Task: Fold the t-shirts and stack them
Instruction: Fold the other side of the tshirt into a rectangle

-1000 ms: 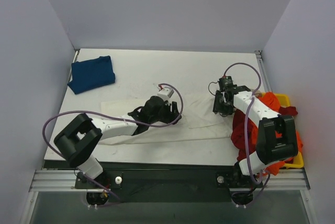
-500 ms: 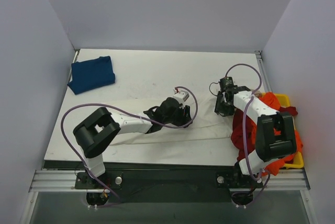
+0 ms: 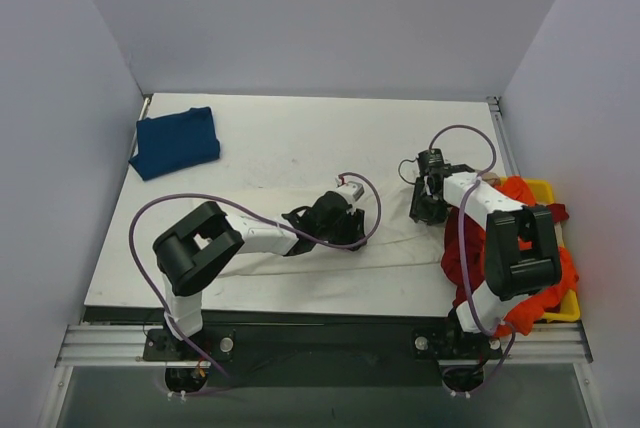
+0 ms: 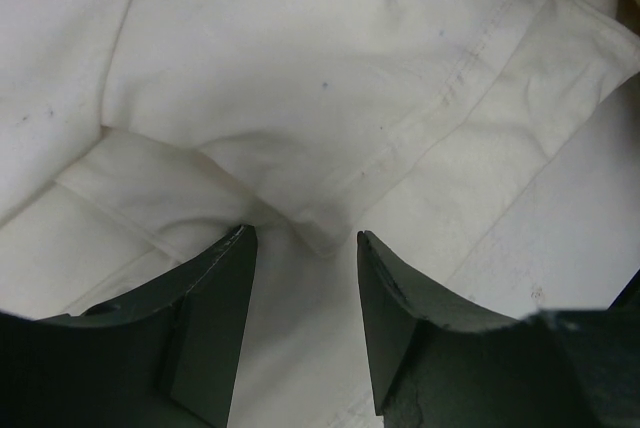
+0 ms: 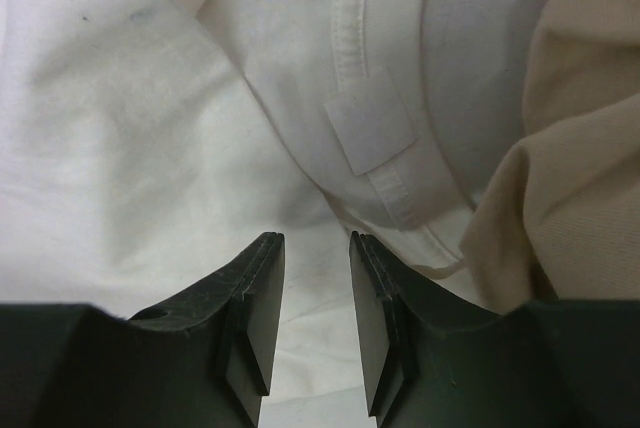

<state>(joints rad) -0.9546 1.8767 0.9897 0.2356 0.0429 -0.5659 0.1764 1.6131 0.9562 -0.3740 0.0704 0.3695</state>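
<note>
We judge the task to be early on. One shirt looks done: the dark blue t-shirt (image 3: 176, 143) lies folded at the far corner of the worktop (image 3: 300, 138), well apart from the left fingers (image 4: 215, 288) and out to their left.

The cream t-shirt (image 3: 400, 238) is the one in hand. It is spread between the two sets of fingers, still loose and creased, with no finished fold that we can see. The left fingers stand apart over a hemmed corner of it, the cloth lying just beyond their tips, not pinched. The right fingers (image 5: 255, 288) are narrowly apart above its collar and label, and we see nothing clamped there either.

Most of the work is left. The orange t-shirt (image 3: 515, 193), the dark red t-shirt (image 3: 460, 248) and the beige t-shirt (image 5: 580, 148) lie heaped just beside the right fingers, on their right, spilling from the yellow bin (image 3: 545, 186). None of these is folded, and no stack exists yet.
</note>
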